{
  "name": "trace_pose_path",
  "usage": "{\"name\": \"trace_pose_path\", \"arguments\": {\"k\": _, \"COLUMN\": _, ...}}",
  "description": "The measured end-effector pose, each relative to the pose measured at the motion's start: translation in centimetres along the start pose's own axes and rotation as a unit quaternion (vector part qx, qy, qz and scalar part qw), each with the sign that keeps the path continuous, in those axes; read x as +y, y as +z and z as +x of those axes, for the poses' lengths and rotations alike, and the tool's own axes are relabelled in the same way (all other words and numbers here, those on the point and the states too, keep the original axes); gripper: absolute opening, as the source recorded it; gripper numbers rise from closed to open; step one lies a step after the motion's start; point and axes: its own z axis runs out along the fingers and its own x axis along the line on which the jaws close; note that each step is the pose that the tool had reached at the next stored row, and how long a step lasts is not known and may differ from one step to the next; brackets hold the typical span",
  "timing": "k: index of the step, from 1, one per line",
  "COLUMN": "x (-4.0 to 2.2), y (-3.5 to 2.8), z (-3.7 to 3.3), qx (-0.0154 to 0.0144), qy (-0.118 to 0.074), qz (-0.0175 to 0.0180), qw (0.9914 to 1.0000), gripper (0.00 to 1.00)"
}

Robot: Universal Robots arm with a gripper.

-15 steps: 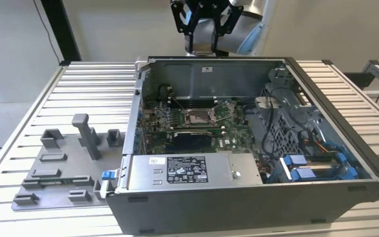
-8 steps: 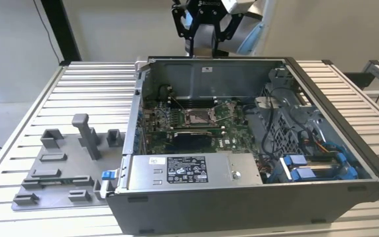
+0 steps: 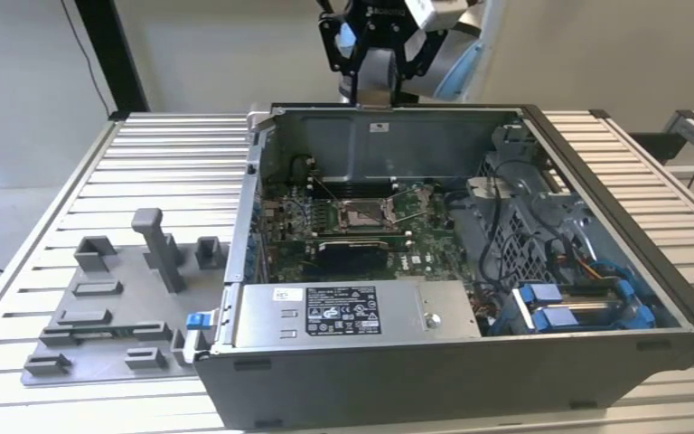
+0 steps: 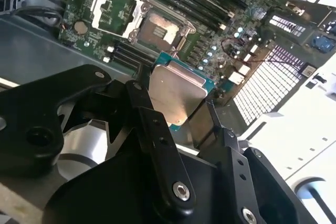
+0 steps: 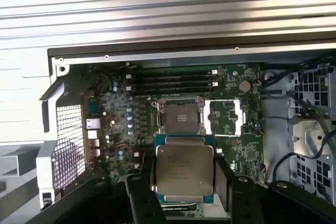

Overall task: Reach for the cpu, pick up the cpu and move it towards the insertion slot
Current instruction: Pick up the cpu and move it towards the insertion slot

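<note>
Pale wall behind, ribbed metal tabletop [image 3: 70, 190] carrying open computer case [image 3: 636, 298] and grey fixture tray [image 3: 100, 312] near the tabletop edge on the exterior view's left. Claw [image 4: 178, 109] high above the case's far wall in exterior view, closed on the cpu [image 5: 184, 169], black fingers [image 4: 153, 129] pinching two opposite edges, silvery top facing the wrist cameras, green rim showing. Pickup looks done; step in hand judged as carry toward the insertion slot [image 5: 180, 117]. Slot lying on green motherboard [image 5: 118, 103] inside the case, frame flipped open beside it, brownish centre exposed, well below the chip. Chip appears offset from slot in both wrist views, not yet above it. Next move likely calls for lowering into the case, squaring chip edges with socket frame, keeping chip level. Around the slot: memory slots [image 5: 173, 80] just beside it, coin battery [image 5: 244, 84] near. In the way, by judgement: case far wall under the claw, cable bundle [image 3: 504, 231] and blue drive brackets [image 3: 558, 303] toward the exterior view's right, power supply box [image 3: 353, 312] at the case's near edge. Open socket frame and lever close to the landing spot, risk of snag.
</note>
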Motion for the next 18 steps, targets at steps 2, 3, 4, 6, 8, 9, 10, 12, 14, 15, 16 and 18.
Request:
{"name": "trace_pose_path", "arguments": {"k": 2, "x": 0.15, "y": 0.1, "z": -0.08, "qx": 0.0, "qy": 0.0, "qz": 0.0, "qw": 1.0, "gripper": 0.0}}
{"name": "trace_pose_path", "arguments": {"k": 3, "x": 0.2, "y": 0.11, "z": -0.13, "qx": 0.0001, "qy": 0.0, "qz": 0.0001, "qw": 1.0, "gripper": 0.0}}
{"name": "trace_pose_path", "arguments": {"k": 4, "x": 0.24, "y": 0.14, "z": -0.18, "qx": 0.0, "qy": 0.0, "qz": 0.0, "qw": 1.0, "gripper": 0.0}}
{"name": "trace_pose_path", "arguments": {"k": 6, "x": 0.31, "y": 0.18, "z": -0.33, "qx": 0.0, "qy": 0.0, "qz": 0.0, "qw": 1.0, "gripper": 0.0}}
{"name": "trace_pose_path", "arguments": {"k": 8, "x": 0.33, "y": 0.2, "z": -0.52, "qx": 0.0, "qy": 0.0, "qz": 0.0, "qw": 1.0, "gripper": 0.0}}
{"name": "trace_pose_path", "arguments": {"k": 9, "x": 0.35, "y": 0.22, "z": -0.64, "qx": 0.0, "qy": 0.0, "qz": 0.0, "qw": 1.0, "gripper": 0.0}}
{"name": "trace_pose_path", "arguments": {"k": 10, "x": 0.36, "y": 0.22, "z": -0.74, "qx": 0.0, "qy": 0.0, "qz": 0.0, "qw": 1.0, "gripper": 0.0}}
{"name": "trace_pose_path", "arguments": {"k": 12, "x": 0.38, "y": 0.22, "z": -0.8, "qx": 0.0, "qy": 0.0, "qz": 0.0, "qw": 1.0, "gripper": 0.0}}
{"name": "trace_pose_path", "arguments": {"k": 14, "x": 0.39, "y": 0.23, "z": -0.8, "qx": 0.0, "qy": 0.0, "qz": 0.0, "qw": 1.0, "gripper": 0.0}}
{"name": "trace_pose_path", "arguments": {"k": 15, "x": 0.39, "y": 0.23, "z": -0.8, "qx": 0.0002, "qy": 0.0, "qz": 0.0, "qw": 1.0, "gripper": 0.0}}
{"name": "trace_pose_path", "arguments": {"k": 16, "x": 0.39, "y": 0.23, "z": -0.8, "qx": 0.0004, "qy": 0.0, "qz": 0.0, "qw": 1.0, "gripper": 0.0}}
{"name": "trace_pose_path", "arguments": {"k": 18, "x": 0.39, "y": 0.23, "z": -0.8, "qx": 0.0006, "qy": 0.0, "qz": 0.0, "qw": 1.0, "gripper": 0.0}}
